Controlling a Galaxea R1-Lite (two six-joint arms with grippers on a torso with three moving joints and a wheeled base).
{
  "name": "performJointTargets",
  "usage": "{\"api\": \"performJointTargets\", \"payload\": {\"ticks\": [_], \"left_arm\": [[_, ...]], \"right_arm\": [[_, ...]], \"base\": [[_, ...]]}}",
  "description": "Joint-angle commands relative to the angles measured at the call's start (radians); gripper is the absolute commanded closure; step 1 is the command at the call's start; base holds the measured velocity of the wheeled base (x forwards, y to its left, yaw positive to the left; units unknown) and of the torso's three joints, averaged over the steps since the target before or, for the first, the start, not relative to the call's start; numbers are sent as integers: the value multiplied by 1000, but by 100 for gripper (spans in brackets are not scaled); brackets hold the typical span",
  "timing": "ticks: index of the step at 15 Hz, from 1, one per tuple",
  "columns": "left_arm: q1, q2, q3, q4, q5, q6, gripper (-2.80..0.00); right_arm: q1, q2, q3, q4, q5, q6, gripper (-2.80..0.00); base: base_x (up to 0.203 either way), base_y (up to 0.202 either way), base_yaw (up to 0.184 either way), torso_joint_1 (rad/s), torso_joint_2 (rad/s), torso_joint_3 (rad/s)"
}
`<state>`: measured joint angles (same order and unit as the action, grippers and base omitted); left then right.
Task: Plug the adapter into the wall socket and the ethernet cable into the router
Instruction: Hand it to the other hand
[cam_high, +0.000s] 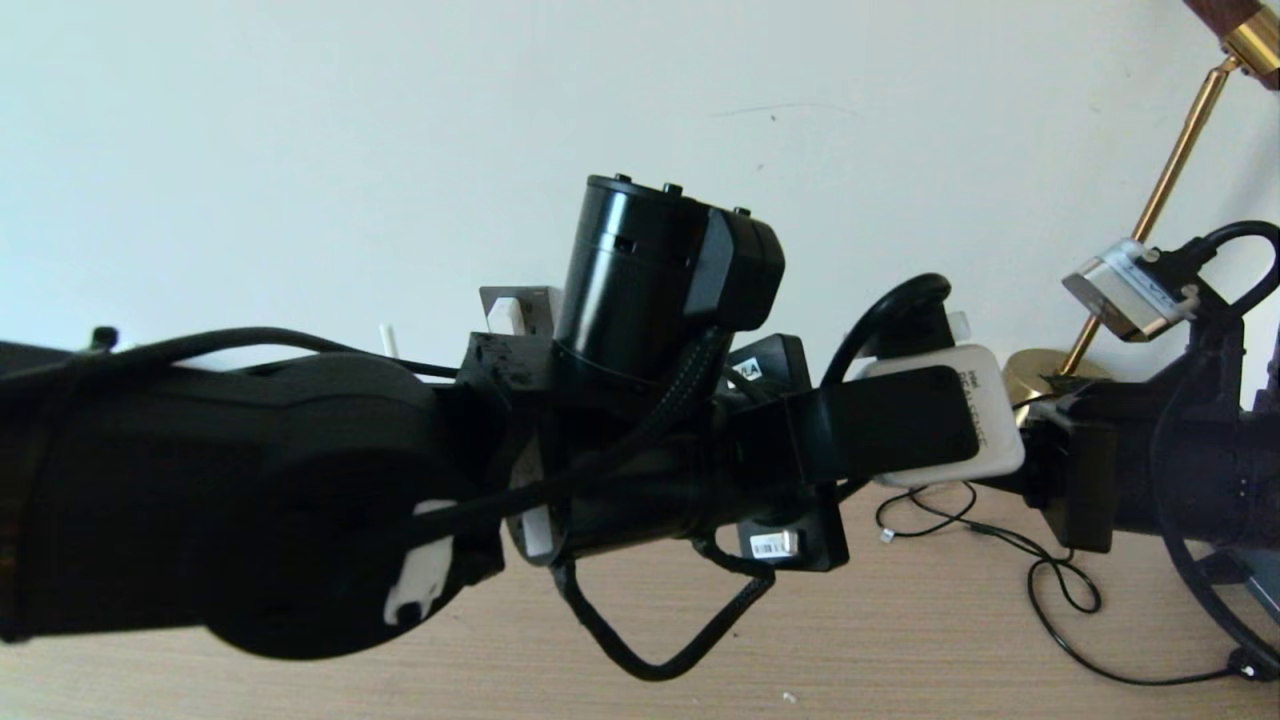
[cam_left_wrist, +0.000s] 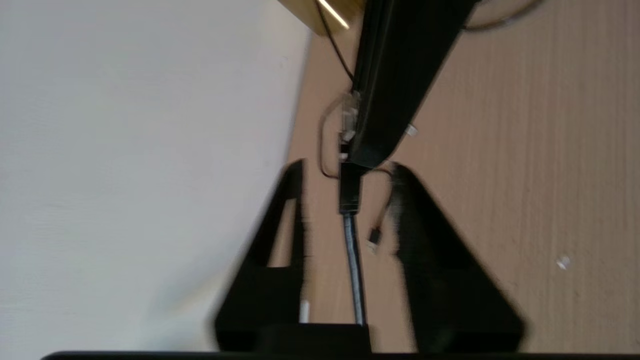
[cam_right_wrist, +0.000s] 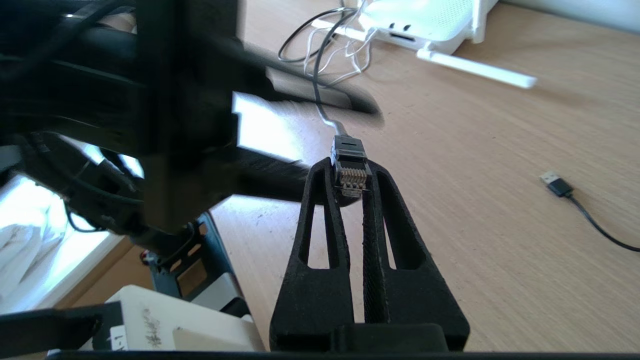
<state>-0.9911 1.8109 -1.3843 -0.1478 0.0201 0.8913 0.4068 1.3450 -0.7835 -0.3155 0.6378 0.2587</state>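
- Right claw (cam_right_wrist: 352, 182): clenched on the plug of the ethernet cable (cam_right_wrist: 350, 160). The plug's gold contacts face the right wrist camera; both fingertips press its sides. The plug is held above the bench (cam_right_wrist: 475, 200), not resting on it.
- Ethernet cable: from the plug the black cable runs away across the bench toward the router (cam_right_wrist: 425, 20).
- Router: lies at the far edge of the bench, well apart from the plug. A white antenna (cam_right_wrist: 475, 67) lies flat on the bench just beside it. Thin white and black cords are tangled near its port edge.
- Left claw (cam_left_wrist: 347, 190): fingers spread apart, grasping nothing. In the left wrist view the cable plug and the right claw's fingertip sit just beyond the gap between its fingers.
- Left arm (cam_high: 250, 500): reaches across the head view from the left and hides most of the work area.
- Wall socket (cam_high: 515, 310): most of the grey plate shows above the left arm, with a white adapter on it, against the wall.
- Adapter: on the wall socket in the head view.
- USB plug (cam_right_wrist: 555, 182): lies loose on the bench on a thin black cord, well apart from the right claw.
- Brass lamp (cam_high: 1150, 215): stands at the right by the wall.
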Motion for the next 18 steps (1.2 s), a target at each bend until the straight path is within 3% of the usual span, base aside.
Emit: {"api": "performJointTargets", "payload": {"ticks": [1, 4, 5, 9, 13, 14, 17, 18], "left_arm": [[-4, -12, 11, -11, 3, 5, -280], [1, -75, 63, -38, 3, 8, -280], [10, -102, 89, -72, 3, 14, -280], [61, -181, 244, -285, -7, 129, -280], [63, -178, 411, -555, -65, 199, -280], [63, -165, 440, -613, -87, 205, -280], [63, -177, 461, -642, -118, 258, -280], [62, -169, 462, -660, -125, 267, -280]], "right_arm": [[-2, -13, 1, -2, -5, 6, 0], [-3, -43, 6, 3, -44, 63, 0], [-3, -60, 9, 4, -52, 129, 0], [2, -49, -82, 70, -47, 470, 0], [5, -24, -152, 109, 98, 849, 0], [4, -7, -152, 93, 109, 887, 0], [4, 35, -150, 27, 148, 926, 0], [3, 44, -155, 17, 182, 982, 0]], "base": [[0, 0, 0, 0, 0, 0], [0, 0, 0, 0, 0, 0], [0, 0, 0, 0, 0, 0], [0, 0, 0, 0, 0, 0], [0, 0, 0, 0, 0, 0], [0, 0, 0, 0, 0, 0], [0, 0, 0, 0, 0, 0], [0, 0, 0, 0, 0, 0]]}}
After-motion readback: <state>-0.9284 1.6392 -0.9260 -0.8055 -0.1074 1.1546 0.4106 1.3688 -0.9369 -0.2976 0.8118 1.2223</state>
